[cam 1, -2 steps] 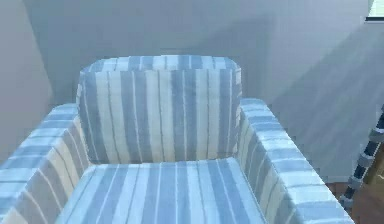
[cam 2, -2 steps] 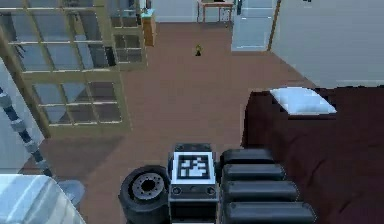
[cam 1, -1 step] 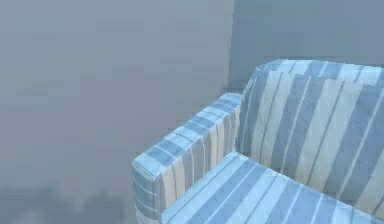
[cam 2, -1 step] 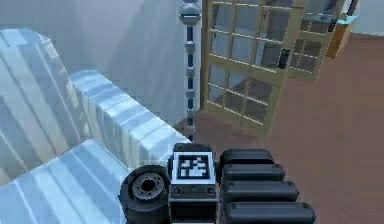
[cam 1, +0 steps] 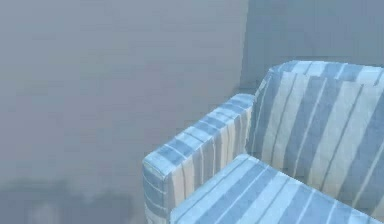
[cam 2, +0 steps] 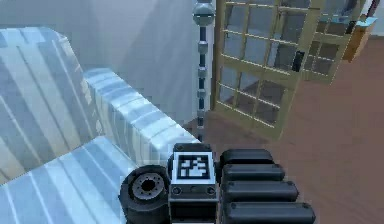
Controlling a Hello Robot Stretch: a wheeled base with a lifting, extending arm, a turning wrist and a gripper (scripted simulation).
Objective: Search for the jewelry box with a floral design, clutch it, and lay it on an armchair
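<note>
Forward view, armchair: a striped armchair [cam 1: 300,130] in blue, white and cream sits at the right and lower right of the frame, cut by the right and bottom edges.
Forward view, armrest: its near armrest [cam 1: 200,150] runs from the bottom centre up toward the backrest at the right.
Forward view, wall: a plain grey-blue wall [cam 1: 110,80] covers the left and top, and meets a darker wall at a corner above the chair.
Arm side view, armchair: the striped armchair [cam 2: 50,100] sits at the left, with its backrest at the upper left and its seat at the lower left. One armrest [cam 2: 130,115] slants down toward the bottom centre.
Arm side view, arm: the dark arm [cam 2: 262,188] lies at the bottom edge, right of centre, as stacked black segments. A white square marker [cam 2: 192,166] stands at its left end.
Arm side view, pincer: the pincer [cam 2: 148,192] shows as a dark round body just left of the marker, in front of the seat's edge. Its far end cannot be made out, so whether it grasps anything cannot be told.
Arm side view, lamp pole: a thin beaded pole [cam 2: 203,70] stands upright behind the armrest, at top centre.
Arm side view, doors: glass-paned doors [cam 2: 262,60] with pale yellow-green frames stand at the upper right.
Arm side view, floor: reddish-brown floor [cam 2: 330,150] lies at the right.
</note>
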